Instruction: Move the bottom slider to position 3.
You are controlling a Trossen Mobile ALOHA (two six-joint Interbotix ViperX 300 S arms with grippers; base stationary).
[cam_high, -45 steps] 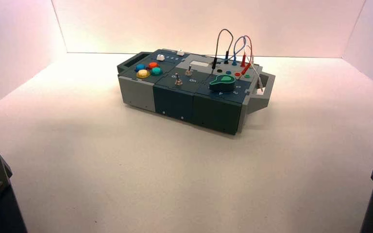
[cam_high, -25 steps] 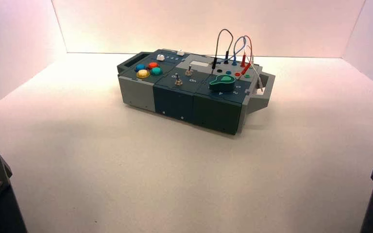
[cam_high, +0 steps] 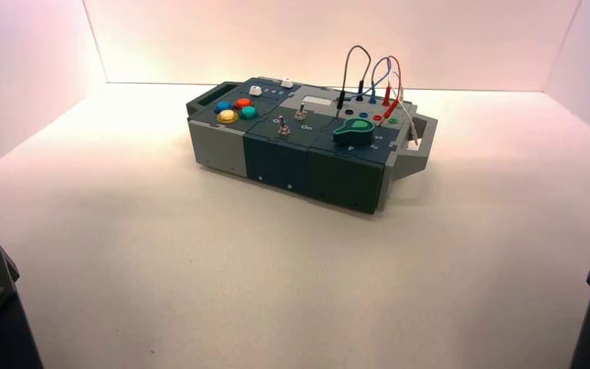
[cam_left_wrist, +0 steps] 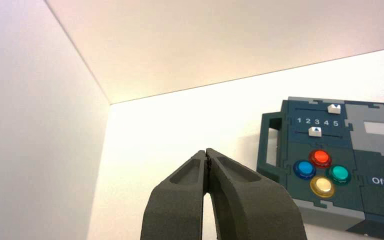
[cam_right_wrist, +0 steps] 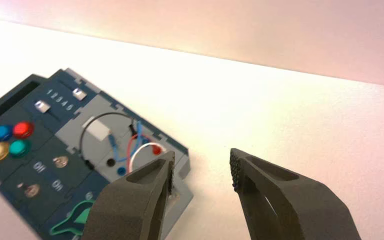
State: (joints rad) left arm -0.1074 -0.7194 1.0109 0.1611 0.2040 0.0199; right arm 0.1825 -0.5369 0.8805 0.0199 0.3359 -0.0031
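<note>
The box [cam_high: 307, 134] sits turned at an angle on the table [cam_high: 200, 269], and both arms wait well apart from it. The left gripper [cam_left_wrist: 206, 152] is off the box's left side, its fingers closed together with nothing between them; the right gripper [cam_right_wrist: 202, 162] is off the right side, fingers spread open and empty. The bottom slider [cam_left_wrist: 315, 131], a white knob, is on the far left part of the box, between the row of digits and the four buttons — its arrow points at the 3 [cam_left_wrist: 317, 122]. Across the digits, the top slider [cam_left_wrist: 334, 108] is at 5. The red [cam_left_wrist: 321, 158], blue [cam_left_wrist: 305, 169], green [cam_left_wrist: 339, 173] and yellow [cam_left_wrist: 323, 185] buttons are at the box's left, nearer than the sliders. Two metal switches [cam_high: 300, 113] [cam_high: 283, 128] stand at mid-box, the green knob [cam_high: 353, 131] is on its near right part, and the wires [cam_high: 390, 73] arch over its far right — black, blue, red and white.
</note>
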